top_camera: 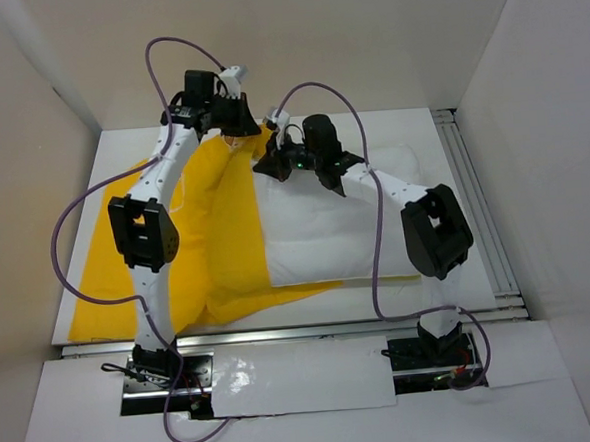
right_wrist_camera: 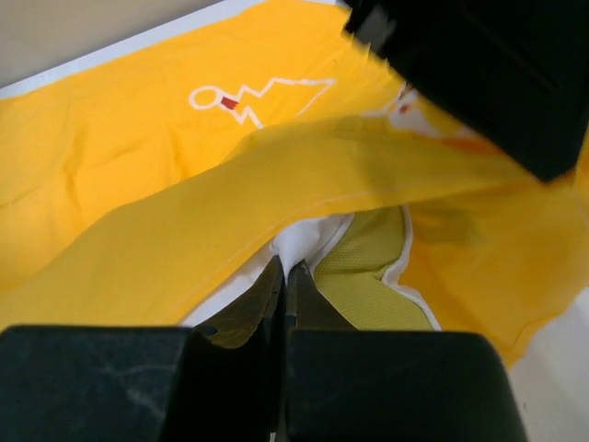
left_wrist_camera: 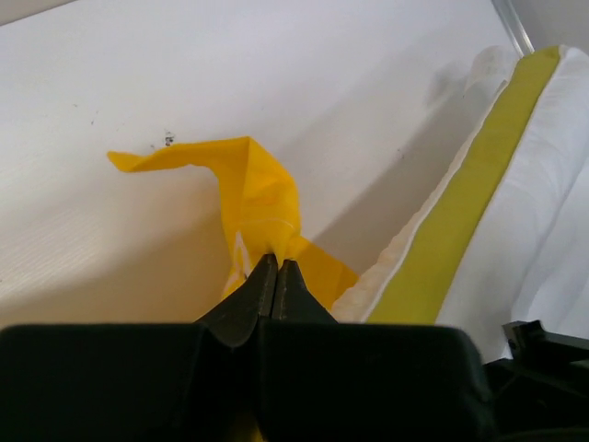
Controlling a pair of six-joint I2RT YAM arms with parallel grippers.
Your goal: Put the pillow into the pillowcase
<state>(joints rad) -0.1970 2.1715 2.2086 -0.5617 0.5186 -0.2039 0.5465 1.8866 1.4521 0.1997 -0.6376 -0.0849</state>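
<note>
The white worktop carries everything. The yellow pillowcase covers most of its left half, reaching from the near-left corner up towards the middle of the far edge. It lies rumpled, with a fold running roughly far to near down its middle. A white outline drawing with a small red patch shows on the cloth in the right wrist view.

The pillow lies right of centre, its long axis running left to right, parallel to the near edge. Its right end points at the right edge and lies bare. Its left end sits under the pillowcase's loose edge, so the case overlaps that end. A yellowish band runs along the pillow's side in the left wrist view.

The left tool is near the middle of the far edge. It is clenched on a bunched peak of the pillowcase, which it holds raised off the worktop.

The right tool is just beside it, over the pillow's far-left corner. Its jaws are pressed together on white pillow cloth, right under the case's lifted hem and beside a yellowish mesh edge.
</note>
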